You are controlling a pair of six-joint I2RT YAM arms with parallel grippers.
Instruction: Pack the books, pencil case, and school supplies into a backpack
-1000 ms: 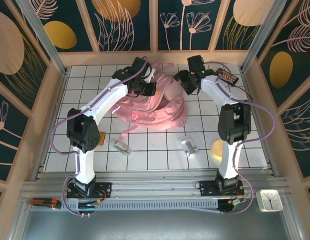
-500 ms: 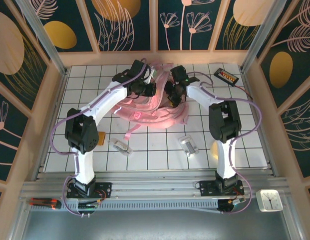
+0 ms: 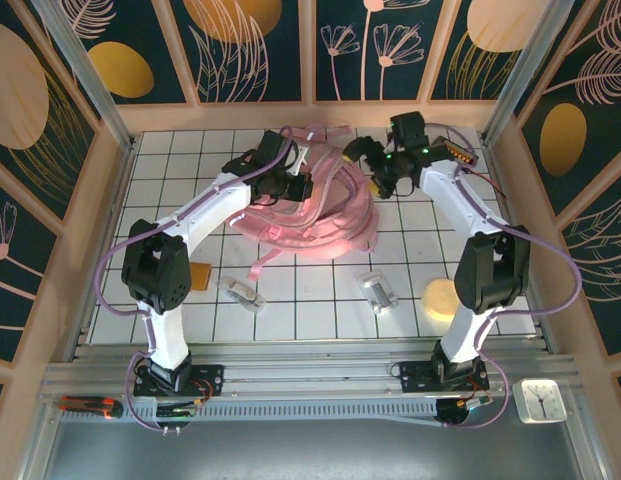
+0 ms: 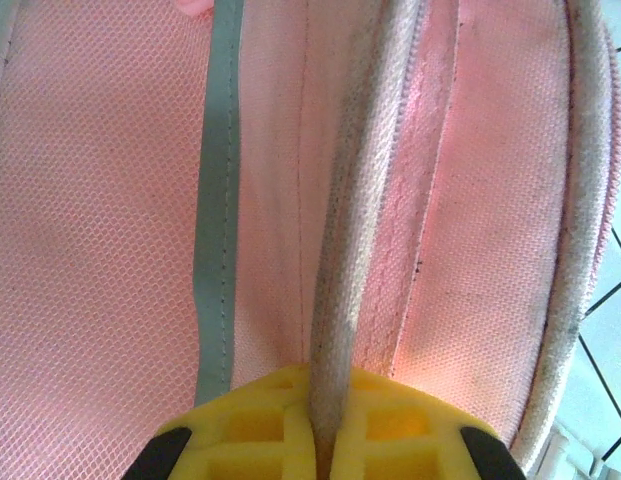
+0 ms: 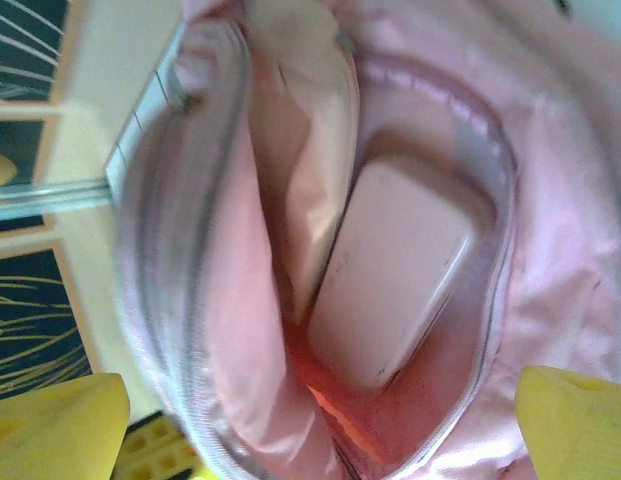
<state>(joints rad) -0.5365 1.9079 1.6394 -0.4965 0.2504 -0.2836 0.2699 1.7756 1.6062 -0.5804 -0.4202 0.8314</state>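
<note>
Inspection of the desk (image 3: 290,312): the pink backpack (image 3: 320,225) lies slumped at the middle of the desk, toward the far edge, with its straps trailing toward the near side. The left gripper (image 3: 296,186) is at the backpack's left upper side. The left wrist view shows its jaws pressed together on a corded seam (image 4: 352,250) of the backpack, with pink mesh fabric (image 4: 100,250) spread out beyond the yellow pads. The right gripper (image 3: 366,168) sits over the backpack's far right side, near the far edge of the desk. Its jaws stand wide apart and grip nothing. In the right wrist view its yellow fingertips (image 5: 575,415) flank the unzipped mouth of the backpack (image 5: 550,250). The pencil case (image 5: 395,275) lies inside that opening, down in the compartment, tilted, with a fold of pale lining against its left side. One metal clip (image 3: 240,292) lies on the desk left of centre, toward the near edge, just beside a loose strap end. A second clip (image 3: 378,291) lies right of centre at about the same depth, clear of the backpack. The orange-brown pad (image 3: 201,277) rests near the left edge, partly hidden behind the left arm's elbow. A black slab (image 3: 456,151) with an orange label lies at the far right corner. Whether anything else is inside the backpack cannot be determined.
</note>
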